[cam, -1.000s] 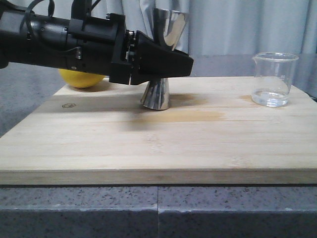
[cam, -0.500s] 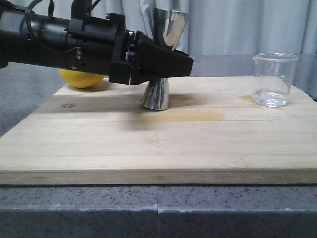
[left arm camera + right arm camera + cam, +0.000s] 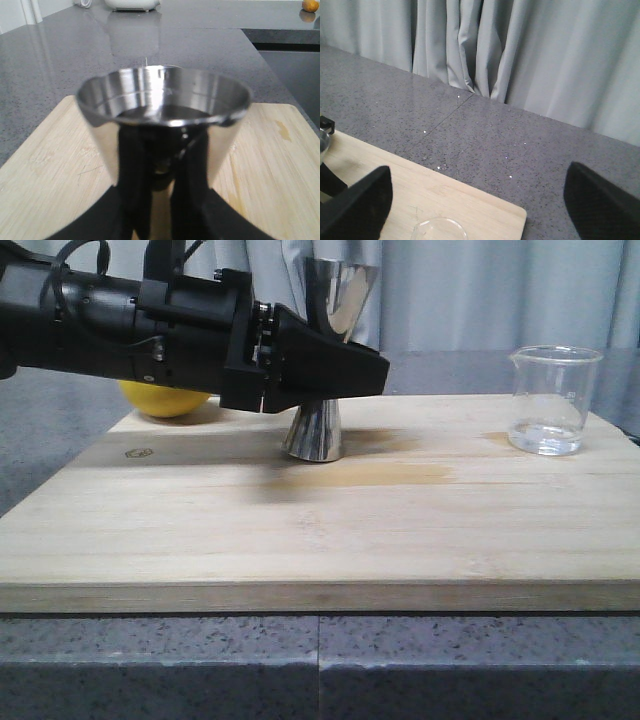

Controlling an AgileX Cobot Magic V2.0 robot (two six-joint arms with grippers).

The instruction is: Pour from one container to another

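Nothing moved; left gripper (image 3: 375,370) clasps unmarked jigger (image 3: 330,350).

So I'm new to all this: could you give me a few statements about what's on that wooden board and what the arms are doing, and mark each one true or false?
1. The left gripper is around the waist of the steel jigger. True.
2. The jigger is lifted clear of the wooden board. False: its base stands on the board.
3. The glass beaker is lying on its side. False: it stands upright near the board's right end.
4. The beaker holds a little clear liquid at the bottom. True.
5. The right gripper is holding the beaker. False: its fingers are spread apart above it, empty.
6. A yellow fruit sits behind the left arm. True.
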